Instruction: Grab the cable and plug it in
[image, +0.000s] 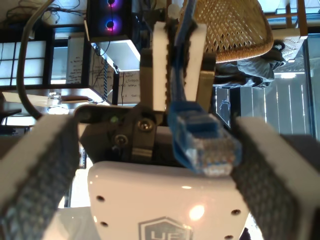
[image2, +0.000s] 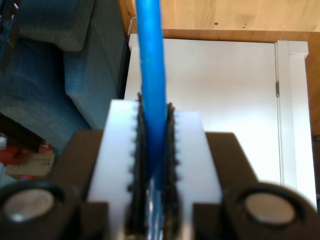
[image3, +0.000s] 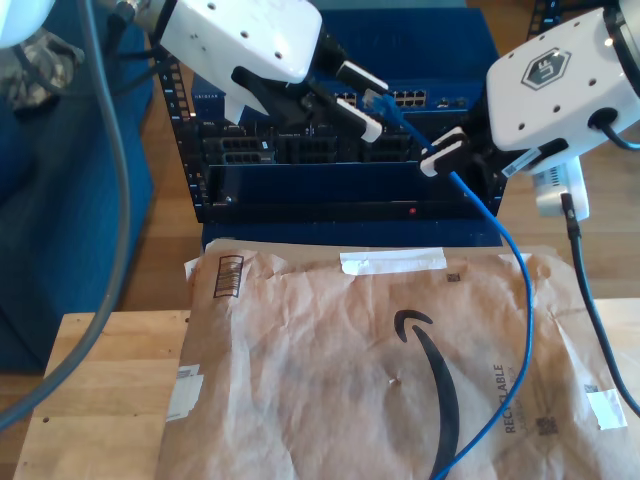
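The thin blue cable (image3: 516, 300) runs up from the brown paper to my second gripper (image3: 443, 152), which is shut on it a short way behind its clear plug (image3: 377, 100). The second wrist view shows the white serrated fingers (image2: 117, 150) clamped on the cable (image2: 150, 55). The plug (image: 206, 146) points into my first gripper (image: 155, 125), which is open, its grey pads (image: 42, 170) wide on either side and not touching it. My first gripper (image3: 366, 100) comes from the exterior view's left, in front of the rack's ports. My second gripper (image: 176, 60) faces it.
A dark blue equipment rack (image3: 300, 190) with a row of network ports (image3: 408, 98) stands behind both grippers. A brown paper mailer (image3: 380, 370) covers the wooden table (image3: 90, 400). A black cord (image3: 590, 300) hangs at the exterior view's right, a thick grey cable (image3: 110, 200) at its left.
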